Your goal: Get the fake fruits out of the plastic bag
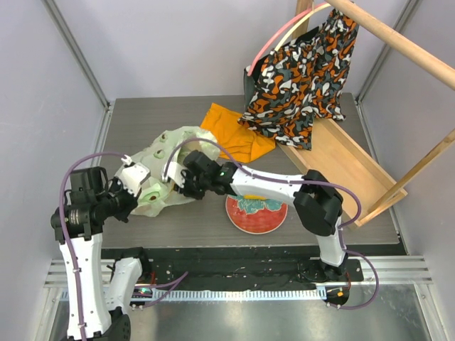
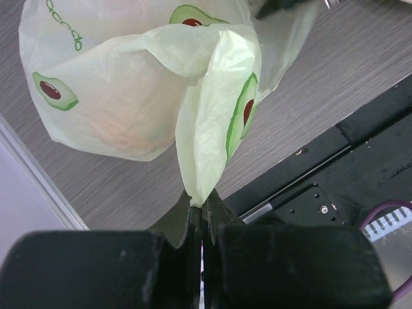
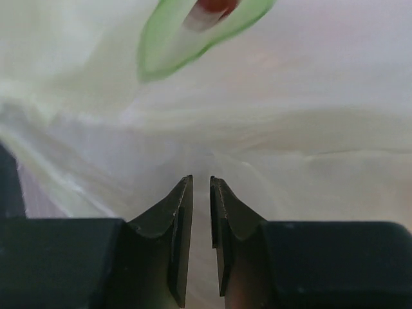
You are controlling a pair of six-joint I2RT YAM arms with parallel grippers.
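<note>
The pale-green plastic bag (image 1: 174,150) with avocado prints lies bunched on the table left of centre. My left gripper (image 1: 144,187) is shut on a twisted fold of the bag (image 2: 129,96), pinched right at its fingertips (image 2: 201,207). My right gripper (image 1: 179,182) is pushed against the bag's near right side. In the right wrist view the bag (image 3: 290,96) fills the frame, and that gripper (image 3: 201,183) has its jaws a narrow gap apart with nothing between them. No fake fruit shows clearly inside the bag. Only a faint orange blur (image 2: 119,132) shows through the plastic.
A red floral plate (image 1: 257,220) lies under my right forearm. An orange cloth (image 1: 231,131) lies behind the bag. An orange-black patterned fabric bag (image 1: 302,78) hangs from a wooden rack (image 1: 348,163) at the back right. The table's black front rail (image 2: 335,167) is near.
</note>
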